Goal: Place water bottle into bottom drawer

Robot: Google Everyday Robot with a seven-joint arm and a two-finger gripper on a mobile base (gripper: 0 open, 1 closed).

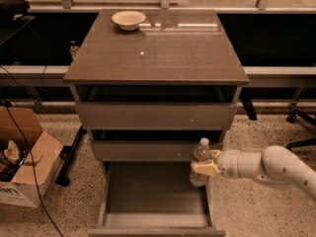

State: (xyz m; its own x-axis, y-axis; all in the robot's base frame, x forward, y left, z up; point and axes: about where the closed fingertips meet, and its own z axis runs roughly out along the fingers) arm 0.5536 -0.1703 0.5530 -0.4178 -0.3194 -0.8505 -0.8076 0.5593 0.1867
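The water bottle (200, 162) is a small clear bottle with a white cap, held upright. My gripper (206, 167) is shut on the water bottle around its middle, coming in from the right on a white arm (269, 166). The bottle hangs over the right inner edge of the bottom drawer (155, 196), which is pulled open and shows an empty grey floor. The bottle's base is inside the drawer's opening, just below the front of the middle drawer (153, 150).
The cabinet top (158, 48) carries a pale bowl (128, 19) at its back left. The top drawer (155, 115) is slightly open. A cardboard box (22, 164) and cables lie on the floor at left. Chair legs (298, 117) stand at right.
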